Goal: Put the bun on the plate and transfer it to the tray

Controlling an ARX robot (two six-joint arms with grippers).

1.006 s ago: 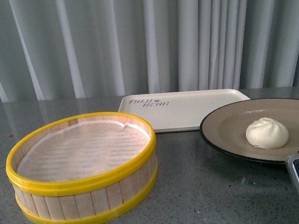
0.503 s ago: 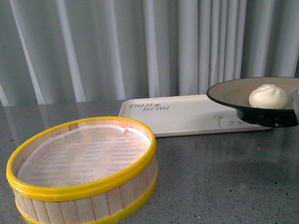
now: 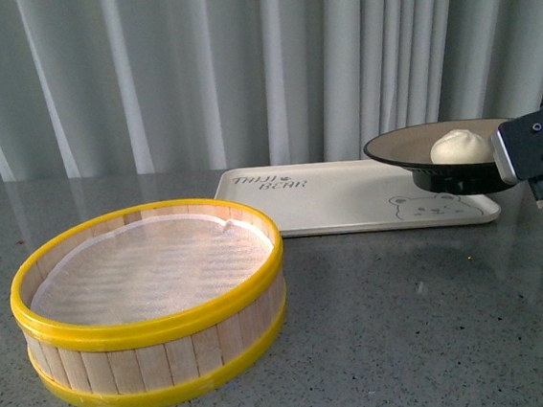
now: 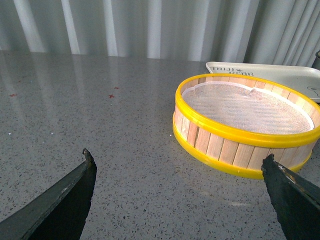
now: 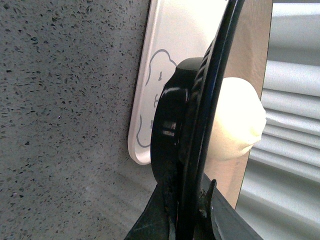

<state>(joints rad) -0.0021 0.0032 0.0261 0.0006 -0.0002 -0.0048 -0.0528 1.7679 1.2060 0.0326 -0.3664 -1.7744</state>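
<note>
Front view: right hand [image 3: 515, 151], reaching forward, grips plate [image 3: 442, 180] rim over the tray [image 3: 339, 202].

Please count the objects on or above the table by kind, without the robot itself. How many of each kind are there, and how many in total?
bun: 1
plate: 1
tray: 1
steamer basket: 1
Total: 4

L gripper [image 4: 178, 155] open; R gripper [image 5: 189, 206] pinching plate [image 3: 452, 180] rim.
</note>
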